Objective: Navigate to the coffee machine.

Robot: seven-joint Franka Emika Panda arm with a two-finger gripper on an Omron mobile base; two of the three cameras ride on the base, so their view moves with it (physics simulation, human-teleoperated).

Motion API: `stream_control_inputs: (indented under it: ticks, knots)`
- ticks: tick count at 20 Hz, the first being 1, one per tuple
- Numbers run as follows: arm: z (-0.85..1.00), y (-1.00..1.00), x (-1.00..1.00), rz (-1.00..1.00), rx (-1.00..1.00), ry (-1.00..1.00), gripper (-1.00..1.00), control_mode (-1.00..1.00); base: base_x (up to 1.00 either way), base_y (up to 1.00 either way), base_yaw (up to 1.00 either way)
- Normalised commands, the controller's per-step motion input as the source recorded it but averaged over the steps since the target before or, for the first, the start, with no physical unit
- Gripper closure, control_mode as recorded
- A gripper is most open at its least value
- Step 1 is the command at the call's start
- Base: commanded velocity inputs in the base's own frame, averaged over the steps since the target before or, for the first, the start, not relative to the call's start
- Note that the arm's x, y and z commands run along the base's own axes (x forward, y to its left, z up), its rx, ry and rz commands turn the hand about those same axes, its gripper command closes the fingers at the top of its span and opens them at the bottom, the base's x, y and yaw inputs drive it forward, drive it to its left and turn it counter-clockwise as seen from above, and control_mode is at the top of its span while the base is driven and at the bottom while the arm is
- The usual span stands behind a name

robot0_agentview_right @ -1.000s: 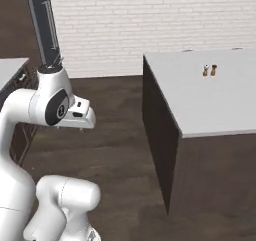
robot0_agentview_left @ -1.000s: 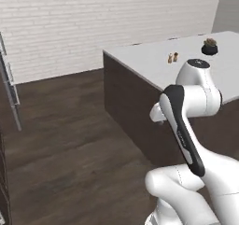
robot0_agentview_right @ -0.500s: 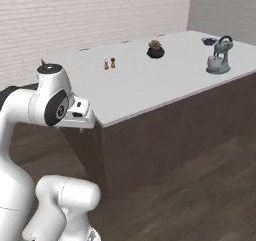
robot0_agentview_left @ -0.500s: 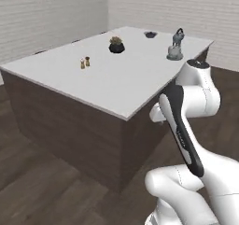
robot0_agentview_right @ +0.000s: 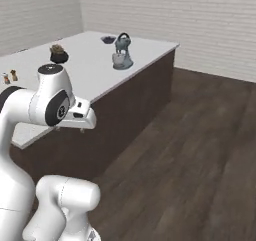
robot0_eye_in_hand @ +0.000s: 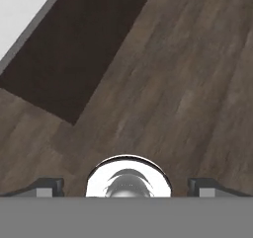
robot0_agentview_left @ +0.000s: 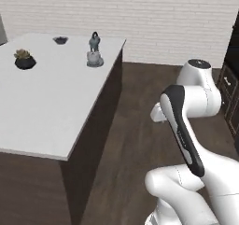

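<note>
The coffee machine is out of view. My arm is folded close over the base, and its hand (robot0_agentview_left: pixel 158 113) points down at the dark wood floor beside the island's dark side panel (robot0_eye_in_hand: pixel 74 49). In the hand view my gripper (robot0_eye_in_hand: pixel 126 186) is open, its two dark fingertips (robot0_eye_in_hand: pixel 49 185) far apart with nothing between them. From the right base camera the hand (robot0_agentview_right: pixel 82 117) hangs just in front of the island's near corner.
A white-topped kitchen island (robot0_agentview_left: pixel 46 102) stands to my left, carrying a grey stand mixer, a potted plant (robot0_agentview_left: pixel 24 59), a dark bowl (robot0_agentview_left: pixel 60 39) and small shakers (robot0_agentview_right: pixel 10 77). Dark cabinets (robot0_agentview_left: pixel 231 79) stand at the right. Open wood floor (robot0_agentview_right: pixel 200 150) stretches to the brick wall.
The whole scene has swung across both base views as the base turned; the island now sits to the left with its stand-mixer end in sight. The arm keeps its folded pose.
</note>
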Motion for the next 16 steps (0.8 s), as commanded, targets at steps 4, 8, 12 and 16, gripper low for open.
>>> stream_control_inputs:
  ticks: [4, 8, 12, 16]
  knots:
    - [0.00, 0.00, 0.00, 0.00, 0.00, 0.00, -1.00, 1.00, 0.94, 0.00, -0.64]
    - [0.00, 0.00, 0.00, 0.00, 0.00, 0.00, -1.00, 1.00, 0.89, -0.04, -0.62]
    - [0.00, 0.00, 0.00, 0.00, 0.00, 0.00, -1.00, 1.00, 0.78, -0.11, -0.60]
    - [0.00, 0.00, 0.00, 0.00, 0.00, 0.00, -1.00, 1.00, 0.94, -0.02, -0.59]
